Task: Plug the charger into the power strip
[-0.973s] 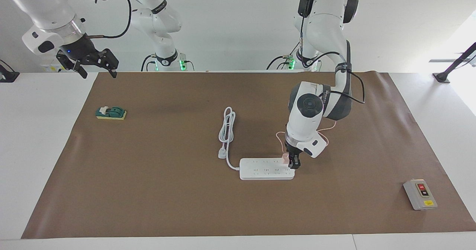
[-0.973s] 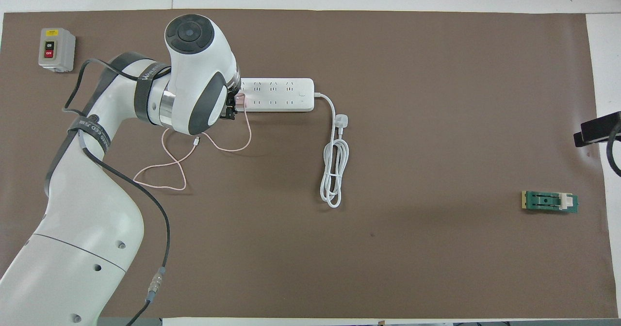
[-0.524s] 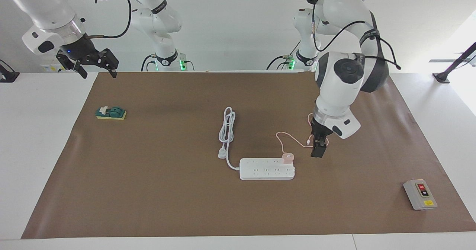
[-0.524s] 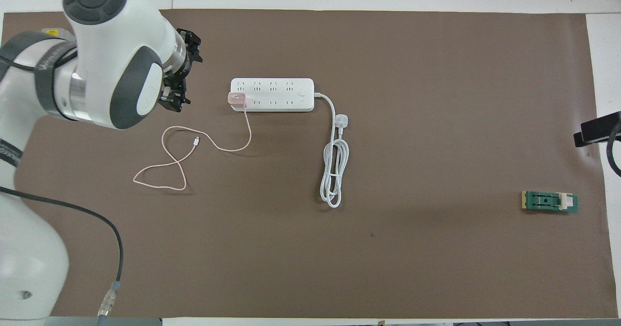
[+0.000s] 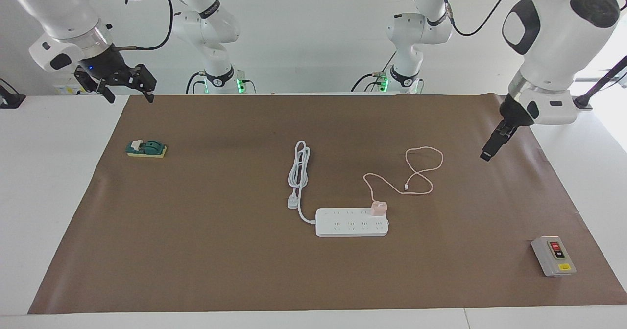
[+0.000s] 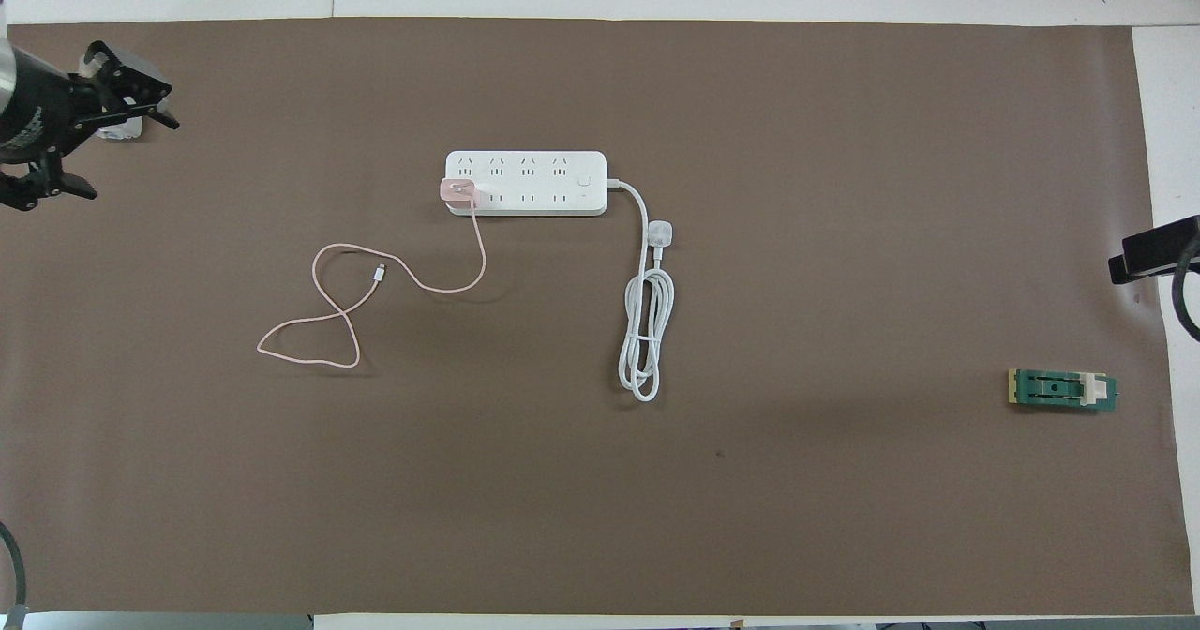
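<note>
The pale pink charger (image 5: 378, 208) (image 6: 458, 190) stands upright in an end socket of the white power strip (image 5: 351, 223) (image 6: 525, 183), at the strip's end toward the left arm. Its thin pink cable (image 5: 421, 172) (image 6: 356, 302) loops loose on the mat, nearer the robots. My left gripper (image 5: 486, 155) (image 6: 127, 157) hangs open and empty, high over the mat's edge at the left arm's end, well clear of the charger. Raised over the mat's corner at the right arm's end, my right gripper (image 5: 130, 96) waits open with nothing in it.
The strip's thick white cord (image 5: 300, 172) (image 6: 647, 330) lies coiled with its plug beside the strip. A grey button box (image 5: 553, 255) sits farther from the robots at the left arm's end. A green switch (image 5: 146, 149) (image 6: 1062, 390) lies at the right arm's end. Brown mat (image 5: 220, 250) covers the table.
My left gripper let go of the charger, which stays in the strip, then rose and swung away toward the left arm's end. The right arm has not moved.
</note>
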You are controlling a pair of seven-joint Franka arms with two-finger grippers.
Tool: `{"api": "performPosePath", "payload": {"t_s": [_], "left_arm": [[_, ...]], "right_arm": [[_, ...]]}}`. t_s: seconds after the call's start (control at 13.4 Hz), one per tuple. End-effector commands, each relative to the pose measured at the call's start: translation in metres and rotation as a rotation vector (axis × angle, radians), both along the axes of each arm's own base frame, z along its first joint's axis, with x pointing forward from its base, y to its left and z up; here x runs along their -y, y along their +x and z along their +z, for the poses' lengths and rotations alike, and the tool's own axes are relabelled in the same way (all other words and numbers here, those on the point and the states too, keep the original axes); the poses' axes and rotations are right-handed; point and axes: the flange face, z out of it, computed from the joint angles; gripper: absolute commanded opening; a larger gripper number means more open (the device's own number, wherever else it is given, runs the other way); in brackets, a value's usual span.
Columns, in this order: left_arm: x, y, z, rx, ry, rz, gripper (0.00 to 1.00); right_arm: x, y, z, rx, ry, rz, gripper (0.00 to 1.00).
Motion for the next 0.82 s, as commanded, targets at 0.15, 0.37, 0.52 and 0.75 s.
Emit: {"api": "performPosePath", "payload": {"t_s": [0.15, 0.37, 0.52, 0.75], "left_arm": [[-0.034, -0.048, 0.059, 0.001, 0.011, -0.297, 1.00], [-0.031, -0.083, 0.080, 0.019, 0.008, -0.377, 1.00], [-0.008, -0.090, 0.067, -0.021, 0.006, -0.487, 1.00], [0.006, -0.102, 0.058, -0.120, -0.011, -0.577, 1.00]], "right_arm": [[0.001, -0.006, 0.002, 0.001, -0.015, 0.009, 1.00], [0.002, -0.006, 0.002, 0.001, -0.015, 0.007, 1.00], [0.001, -0.006, 0.002, 0.001, -0.015, 0.009, 1.00], [0.002, -0.006, 0.002, 0.001, -0.015, 0.008, 1.00]]}}
